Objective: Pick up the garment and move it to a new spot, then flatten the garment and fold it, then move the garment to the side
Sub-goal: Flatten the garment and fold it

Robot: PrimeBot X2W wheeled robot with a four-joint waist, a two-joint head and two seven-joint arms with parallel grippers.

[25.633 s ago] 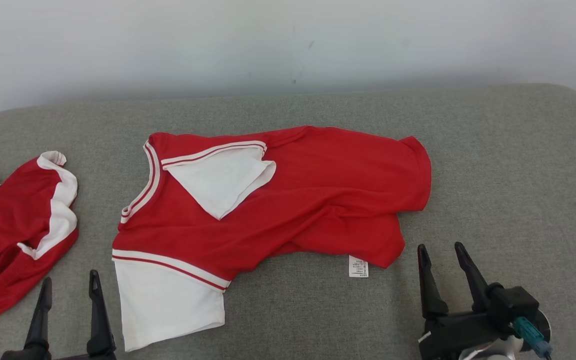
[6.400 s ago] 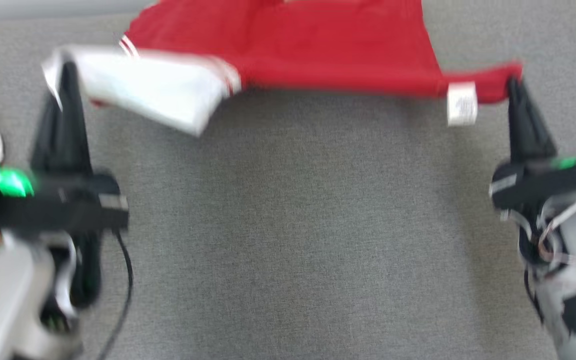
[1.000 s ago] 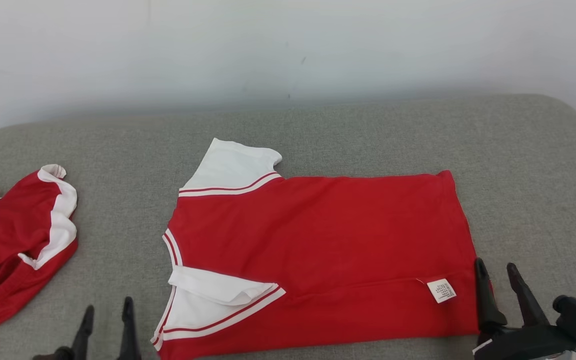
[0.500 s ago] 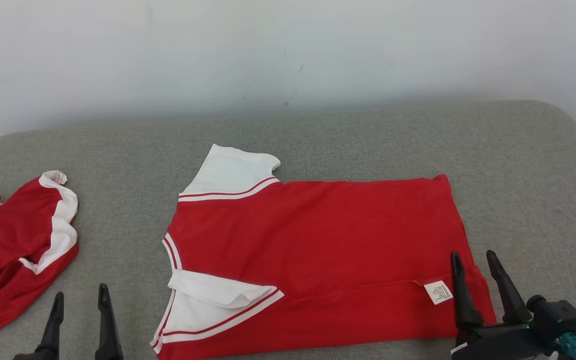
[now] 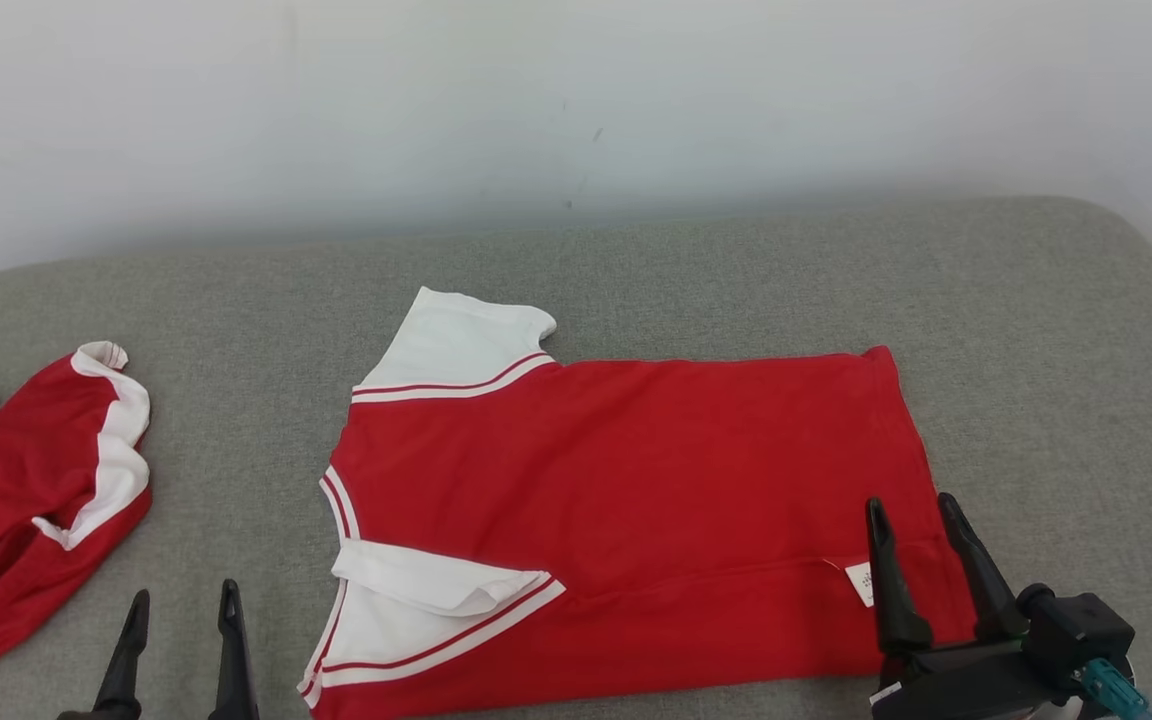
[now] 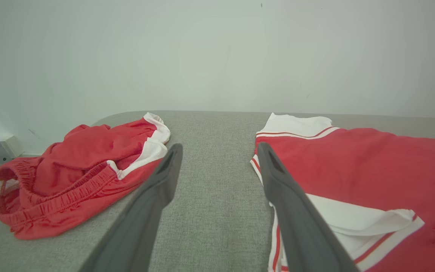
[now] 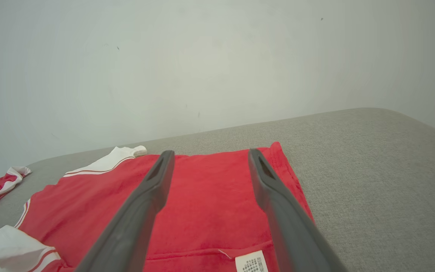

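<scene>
You have the red short-sleeved jersey with white sleeves (image 5: 636, 470) spread flat near the middle of the grey woven-fabric cushion (image 5: 736, 260), its neck end toward the robot's left and its hem toward the robot's right. The far sleeve lies flat and points toward the plain white wall (image 5: 576, 100). The near sleeve is turned back onto the red body in a loose, rumpled fold, with its red-striped cuff showing. A shallow crease runs along the near part of the body, and a small white care label (image 7: 250, 261) lies at its right end, close to the hem. In the head view you see that label partly hidden behind one finger of the right gripper (image 5: 910, 502). That gripper sits over the near right corner of the jersey, fingers pointing toward the wall and spread wide, with nothing between them. In its own wrist view you look down on red cloth between the two fingers, but you cannot tell whether the tips touch it. The left gripper (image 5: 184, 592) is low at the near left, over bare cushion just beside the neck end of the jersey, and its fingers too are spread wide and empty. Farther to the robot's left, well apart from the jersey, a crumpled pair of red shorts with a white side panel (image 5: 26, 500) lies bunched near the cushion's edge
</scene>
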